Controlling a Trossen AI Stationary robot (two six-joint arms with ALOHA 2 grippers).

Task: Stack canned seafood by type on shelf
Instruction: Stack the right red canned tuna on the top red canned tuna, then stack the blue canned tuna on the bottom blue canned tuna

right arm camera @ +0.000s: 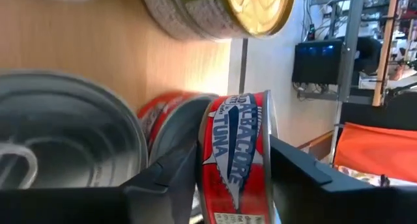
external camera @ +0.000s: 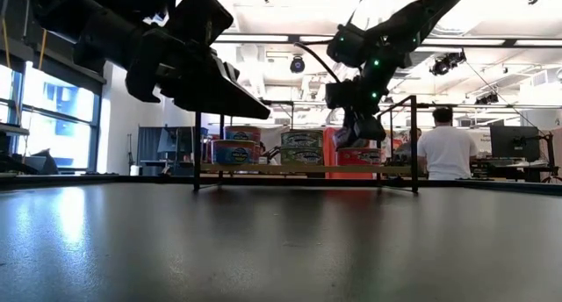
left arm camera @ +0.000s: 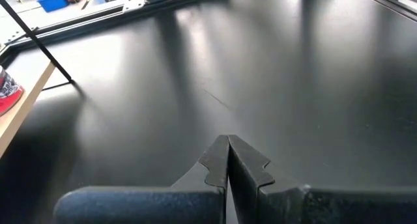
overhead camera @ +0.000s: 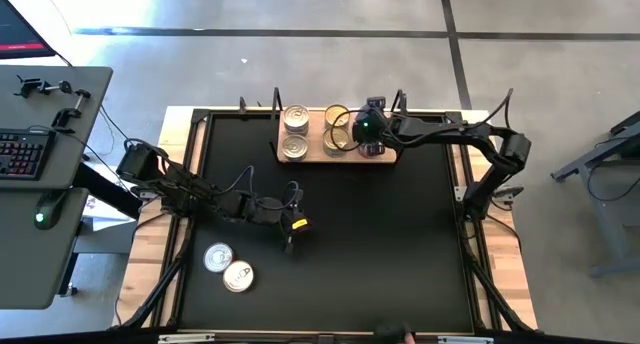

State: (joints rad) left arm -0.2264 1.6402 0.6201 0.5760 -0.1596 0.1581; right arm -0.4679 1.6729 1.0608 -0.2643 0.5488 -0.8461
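Both arms: dark, near-black jointed links, matte housings.

Left arm [overhead camera: 185,191]: black cables loop loose along the links; a small yellow-orange patch sits near the left gripper [overhead camera: 290,239]. In the left wrist view its fingers [left arm camera: 221,160] are flat dark plates with notched, stepped edges tapering to a point, a rounded dark bar across in front of them.

Right arm [overhead camera: 470,144]: slim black links, a cable arcing off the elbow, a green light glowing on the wrist housing. Right gripper [right arm camera: 234,168] fingers [right arm camera: 296,175] are blocky, angular, black.
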